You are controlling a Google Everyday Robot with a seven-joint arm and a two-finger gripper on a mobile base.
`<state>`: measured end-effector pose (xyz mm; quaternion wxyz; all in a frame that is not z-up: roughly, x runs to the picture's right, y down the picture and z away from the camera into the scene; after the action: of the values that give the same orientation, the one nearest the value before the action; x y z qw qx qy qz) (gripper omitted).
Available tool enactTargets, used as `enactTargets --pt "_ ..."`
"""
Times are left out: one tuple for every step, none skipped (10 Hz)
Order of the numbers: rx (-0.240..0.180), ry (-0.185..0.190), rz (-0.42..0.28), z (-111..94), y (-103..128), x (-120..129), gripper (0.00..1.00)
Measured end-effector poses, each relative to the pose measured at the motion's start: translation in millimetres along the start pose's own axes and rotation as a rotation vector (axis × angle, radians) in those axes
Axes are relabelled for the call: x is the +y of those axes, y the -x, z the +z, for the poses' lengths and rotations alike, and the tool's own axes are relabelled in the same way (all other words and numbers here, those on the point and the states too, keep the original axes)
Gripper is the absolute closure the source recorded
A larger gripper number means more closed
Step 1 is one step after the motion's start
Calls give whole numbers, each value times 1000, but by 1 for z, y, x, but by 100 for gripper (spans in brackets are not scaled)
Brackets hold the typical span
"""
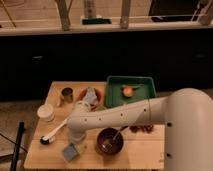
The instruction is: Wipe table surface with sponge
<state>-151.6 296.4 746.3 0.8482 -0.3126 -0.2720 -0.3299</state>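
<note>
Camera view puts the sponge [71,151] just below my pincer [76,139], its grip beyond telling, so I'd press flat and sweep the worktop [143,150] evenly.

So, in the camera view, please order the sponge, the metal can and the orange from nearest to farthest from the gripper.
The gripper hangs over the table, front left.
1. sponge, right in front of it.
2. metal can, back left.
3. orange, in the green tray, back right.

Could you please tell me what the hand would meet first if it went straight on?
Probably the sponge: the hand points down over the table, with the sponge just below it; depth is unclear.
</note>
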Motion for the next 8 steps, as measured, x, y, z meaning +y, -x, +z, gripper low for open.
enactTargets --pt "11 -2 39 -3 -13 10 100" --pt "17 -6 55 -5 -19 10 100" --pt "26 -11 71 -6 -28 5 100" --pt "36 -14 74 -8 -40 -6 100" --pt "38 -16 70 -9 -45 -15 100" --pt "38 -19 63 -9 -49 -24 100" --pt "33 -18 43 -7 -45 -34 100" --pt "28 -18 23 -6 -40 -42 100"
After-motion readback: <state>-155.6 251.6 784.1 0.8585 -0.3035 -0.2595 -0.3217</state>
